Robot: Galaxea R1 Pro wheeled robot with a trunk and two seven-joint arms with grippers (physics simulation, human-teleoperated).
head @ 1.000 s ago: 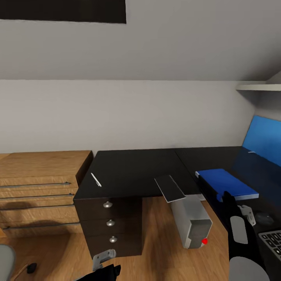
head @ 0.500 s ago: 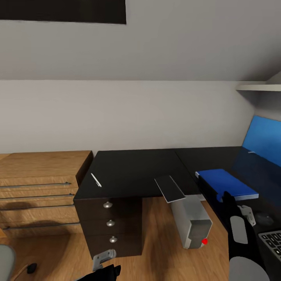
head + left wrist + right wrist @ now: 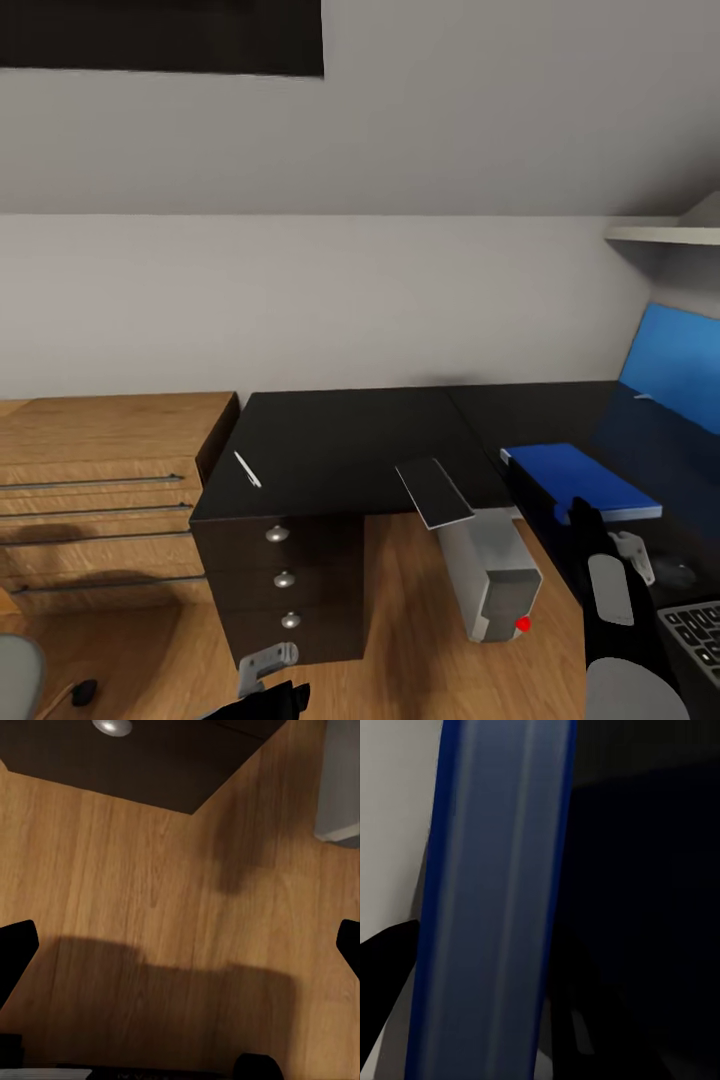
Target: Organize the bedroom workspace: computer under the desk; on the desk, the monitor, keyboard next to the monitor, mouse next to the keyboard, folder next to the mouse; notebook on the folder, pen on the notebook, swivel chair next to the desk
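Judging by the layout, you have the folder [image 3: 580, 480] flat on the desk [image 3: 350, 440], the computer [image 3: 490, 575] beneath, and the keyboard [image 3: 700, 625] at the near right. Notebook [image 3: 435, 490] and pen [image 3: 247, 468] remain unstacked. Your right gripper [image 3: 600, 530] sits by the folder's near edge, your left gripper [image 3: 265, 670] low; I cannot tell either's opening.

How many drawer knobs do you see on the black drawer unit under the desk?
3, in a vertical column on the black drawer unit front: top knob, middle knob, bottom knob. The left gripper sits just below; none looks hidden.
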